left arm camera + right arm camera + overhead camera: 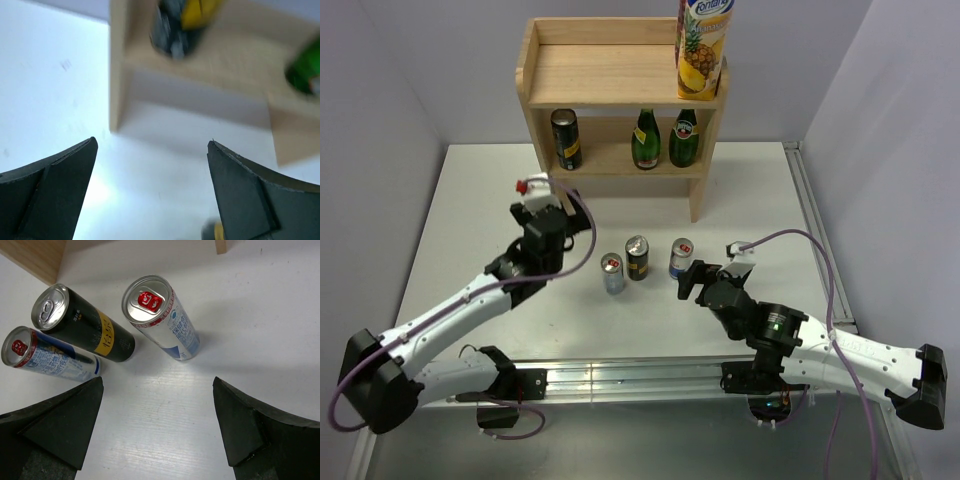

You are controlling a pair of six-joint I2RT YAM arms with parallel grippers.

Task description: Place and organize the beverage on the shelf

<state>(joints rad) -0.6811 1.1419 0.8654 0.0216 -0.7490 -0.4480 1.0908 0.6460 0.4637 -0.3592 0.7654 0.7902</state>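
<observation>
Three cans (637, 257) stand on desk (470, 200) before shelf (610, 75).
Both wide and empty: left claw (152, 145), right claw (157, 381).

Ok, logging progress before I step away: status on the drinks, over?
Left gripper open, empty, facing shelf. Right gripper open, empty, facing silver-blue can. Dark can, green bottles on lower tier; three cans on table. Juice carton on top tier.
</observation>
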